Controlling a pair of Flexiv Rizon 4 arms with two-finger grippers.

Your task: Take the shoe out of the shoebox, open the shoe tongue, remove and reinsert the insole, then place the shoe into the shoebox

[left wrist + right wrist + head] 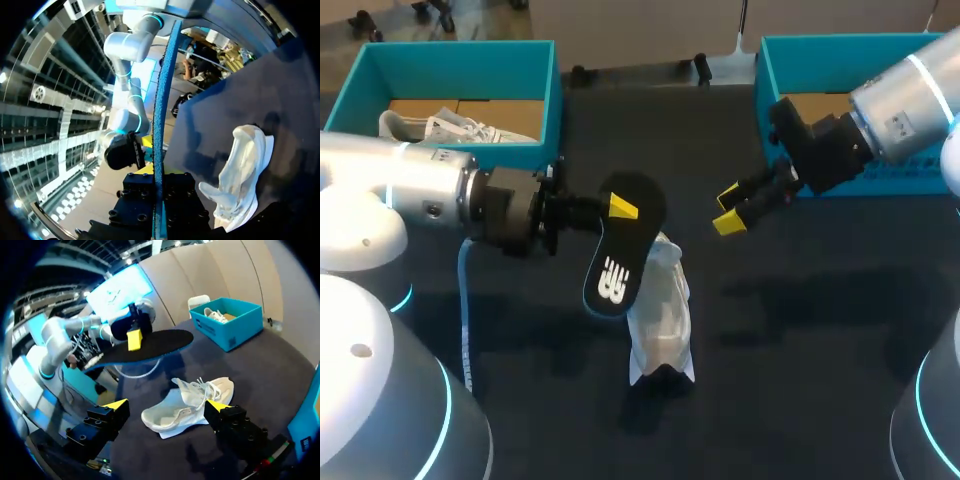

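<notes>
My left gripper [620, 208] is shut on a black insole [620, 255] with a blue underside, holding it by one end in the air. The insole hangs just above and to the left of the white shoe [660, 310], which lies on the dark table. In the left wrist view the insole [160, 125] runs edge-on out of the gripper [159, 185], with the shoe [245, 170] beside it. My right gripper [730, 208] stands open in the air to the right of the insole, with nothing between its fingers. From the right wrist the shoe [190, 405] lies ahead of that gripper [167, 407], under the insole [145, 347].
A teal shoebox [460, 60] at the back left holds a second white shoe [450, 127]. Another teal box [800, 50] stands at the back right, behind my right arm. A pale cable [468, 310] hangs under my left arm.
</notes>
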